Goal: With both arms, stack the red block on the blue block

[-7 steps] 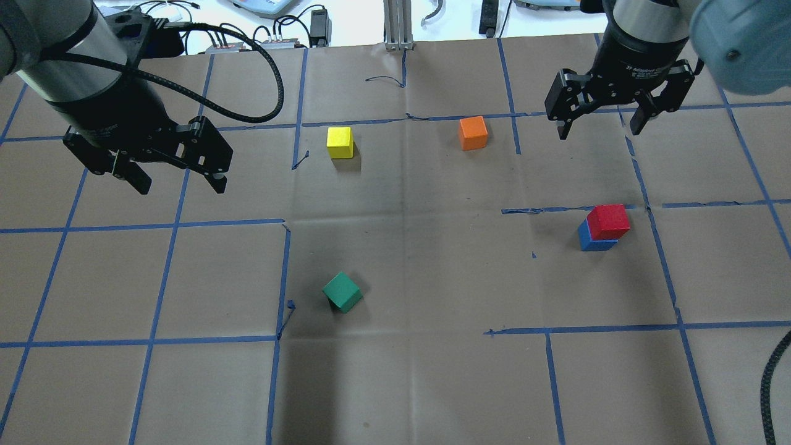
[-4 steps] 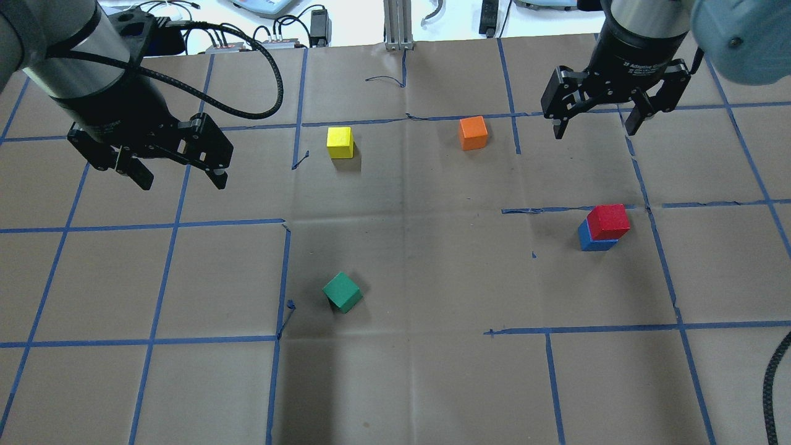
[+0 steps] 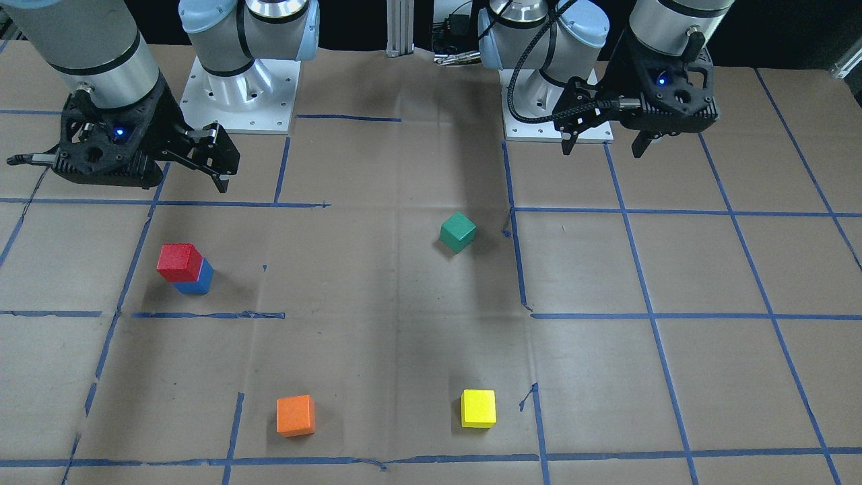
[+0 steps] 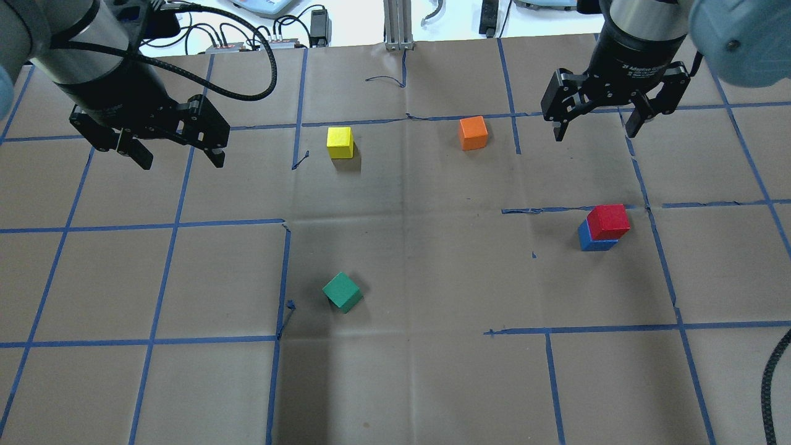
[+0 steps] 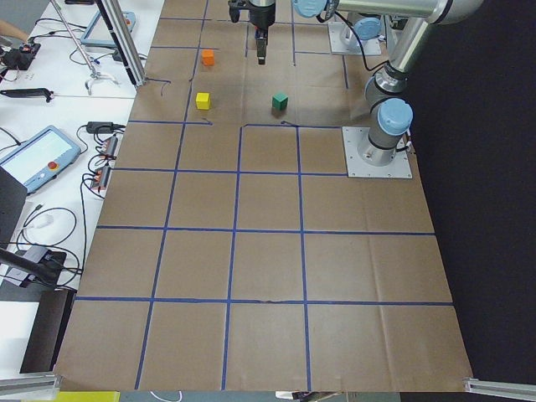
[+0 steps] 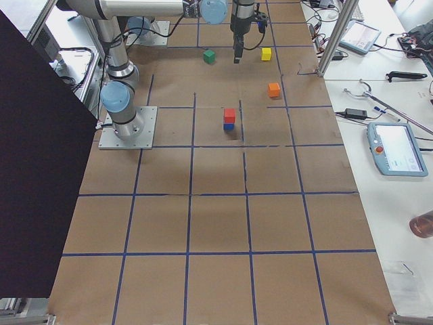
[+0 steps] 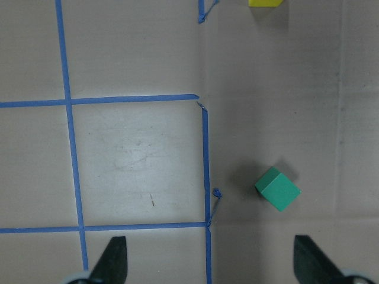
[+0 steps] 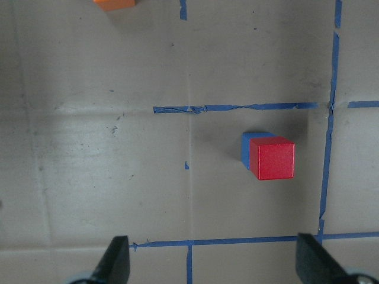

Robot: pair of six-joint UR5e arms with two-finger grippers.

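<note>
Red block (image 4: 608, 220) — atop blue block (image 4: 594, 242).

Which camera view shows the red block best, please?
The right wrist-mounted view: the red block is largest there, seen from above, slightly offset on the blue block beneath. The overhead and front-facing views show it smaller, with side faces. Exterior right shows it tiny; I cannot find it in exterior left or left wrist.
</note>
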